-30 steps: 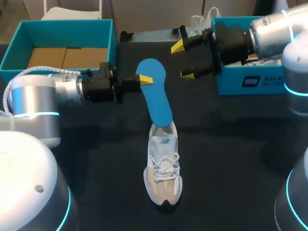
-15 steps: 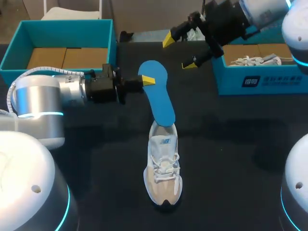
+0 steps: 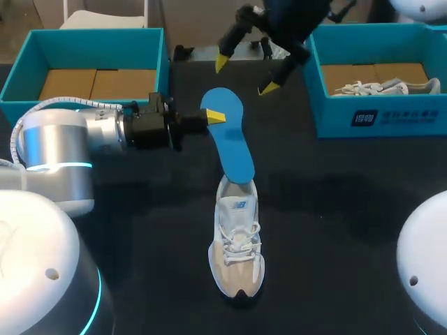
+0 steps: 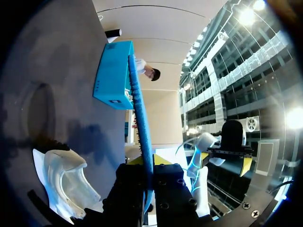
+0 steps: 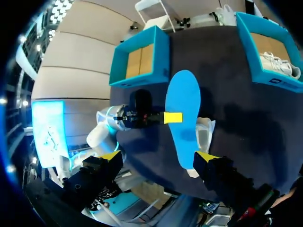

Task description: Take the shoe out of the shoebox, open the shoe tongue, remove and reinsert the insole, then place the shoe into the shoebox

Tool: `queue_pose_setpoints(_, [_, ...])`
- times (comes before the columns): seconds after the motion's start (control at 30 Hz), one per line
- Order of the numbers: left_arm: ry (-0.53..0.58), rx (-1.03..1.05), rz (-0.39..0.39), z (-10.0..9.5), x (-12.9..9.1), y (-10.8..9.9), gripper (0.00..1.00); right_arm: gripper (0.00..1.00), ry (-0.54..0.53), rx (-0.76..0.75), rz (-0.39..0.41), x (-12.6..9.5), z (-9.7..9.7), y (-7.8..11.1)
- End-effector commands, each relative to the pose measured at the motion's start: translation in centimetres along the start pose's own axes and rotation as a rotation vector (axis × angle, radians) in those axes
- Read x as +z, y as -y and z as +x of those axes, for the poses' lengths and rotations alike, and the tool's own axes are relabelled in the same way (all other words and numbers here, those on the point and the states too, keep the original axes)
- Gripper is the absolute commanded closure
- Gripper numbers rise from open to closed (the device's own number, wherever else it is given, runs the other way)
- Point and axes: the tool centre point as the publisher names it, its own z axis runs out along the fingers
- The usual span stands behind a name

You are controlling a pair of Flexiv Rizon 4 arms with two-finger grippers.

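Above shoe (image 3: pixel 237 255), tilted blue insole (image 3: pixel 230 143), shoebox (image 3: pixel 377 120) beyond

Carries a dark, matte table (image 3: pixel 335 209) top across the whole head view. Bears a pale laced shoe (image 3: pixel 237 251) near the middle, upright on its sole, toe toward the robot's side and heel toward the far edge. Holds an open teal box (image 3: pixel 91 33) at the far left corner (brown cardboard lining its floor) and a teal shoebox (image 3: pixel 391 120) at the far right, well apart from each other and from the shoe between them. Shows both standing flat, open side up.
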Motion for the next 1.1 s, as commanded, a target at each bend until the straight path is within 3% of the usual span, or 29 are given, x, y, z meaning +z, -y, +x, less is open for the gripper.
queue_pose_setpoints(0.03, [0.001, 0.001, 0.001, -0.1, 0.0, 0.0, 1.0, 0.0, 0.424, 0.006, 0.005, 0.3, 1.0, 0.0])
queue_pose_setpoints(0.37, [0.001, 0.001, 0.001, -0.1, 0.0, 0.0, 1.0, 0.0, 0.51, 0.004, 0.007, 2.0, 2.1, 1.3])
queue_pose_setpoints(0.77, [0.001, 0.001, 0.001, -0.1, 0.0, 0.0, 1.0, 0.0, 0.52, 0.0, -0.015, 3.6, 2.4, 1.6])
queue_pose_setpoints(0.97, [0.001, 0.001, 0.001, -0.1, 0.0, 0.0, 1.0, 0.0, 0.423, 0.02, -0.047, 2.5, 2.5, 1.5])
queue_pose_setpoints(1.1, [0.001, 0.001, 0.001, -0.1, 0.0, 0.0, 1.0, 0.0, 0.268, 0.068, -0.053, 1.4, 1.5, 1.5])
